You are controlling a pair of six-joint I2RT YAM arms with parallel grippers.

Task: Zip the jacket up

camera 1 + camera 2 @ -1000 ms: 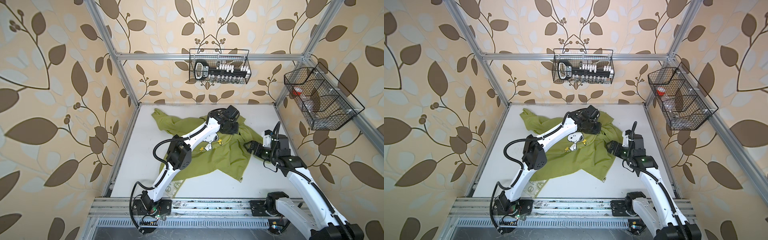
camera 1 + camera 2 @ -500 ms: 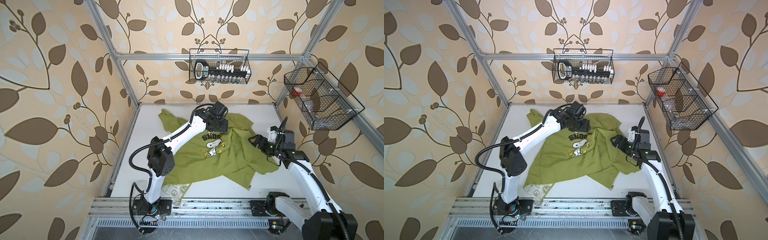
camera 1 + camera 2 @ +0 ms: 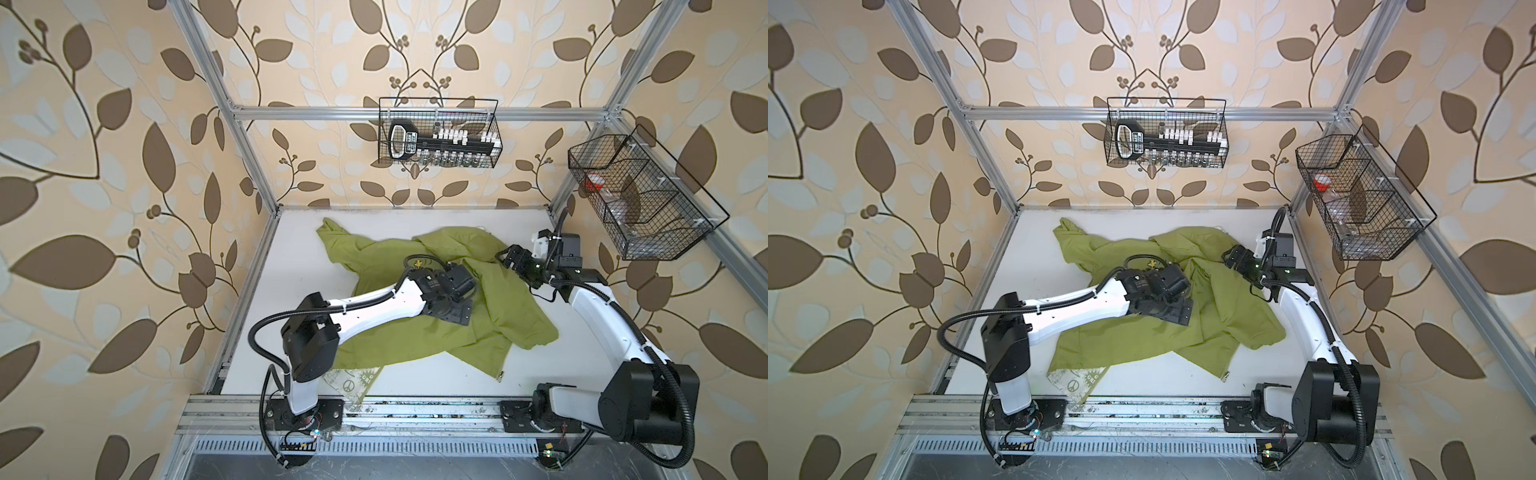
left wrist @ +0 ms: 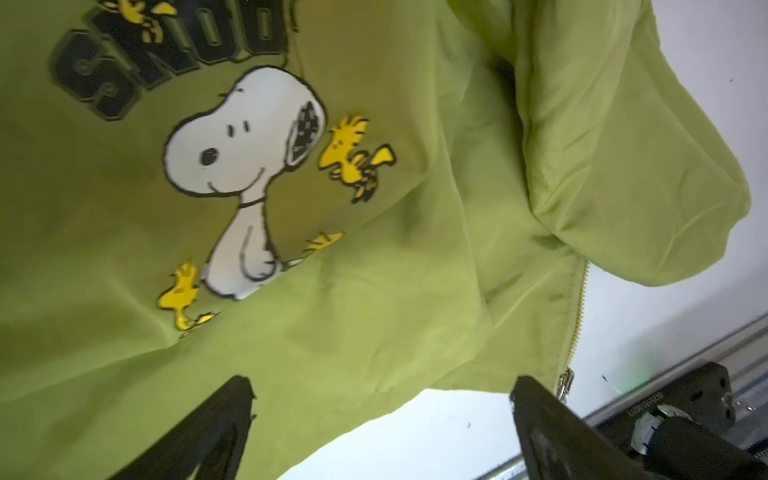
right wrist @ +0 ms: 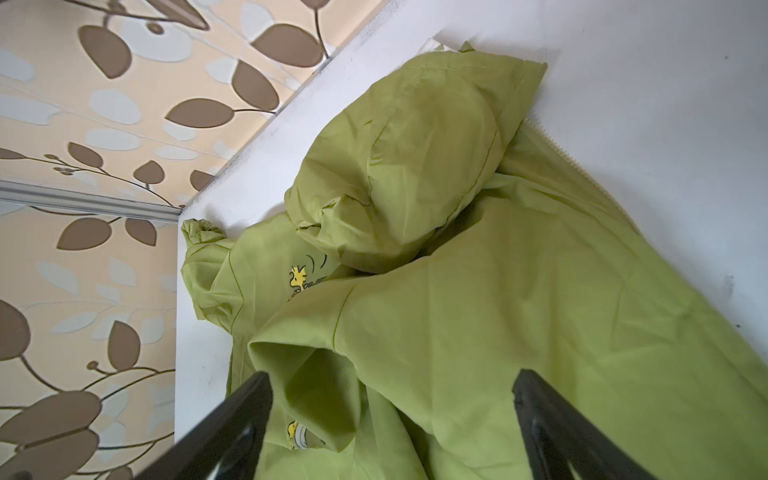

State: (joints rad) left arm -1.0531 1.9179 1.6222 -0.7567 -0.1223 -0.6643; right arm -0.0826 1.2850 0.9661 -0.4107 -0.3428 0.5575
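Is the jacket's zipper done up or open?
Open: the zipper teeth line one free edge of the jacket, with bare table beside them.

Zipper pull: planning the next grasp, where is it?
In both top views the zipper pull lies on the table at the hem corner of the jacket nearest the right arm's base.

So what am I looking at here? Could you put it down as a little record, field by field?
Garment: thin lime-green fabric jacket, crumpled on the white table
Print: white cartoon dog with small yellow birds, facing up
Zipper: pale teeth along a free edge, not joined; small metal pull at the hem corner
Left gripper: open, above the jacket's middle, holding nothing
Right gripper: open, over the jacket's far right part, holding nothing
Walls: black wire basket on the back wall; second black wire basket on the right wall
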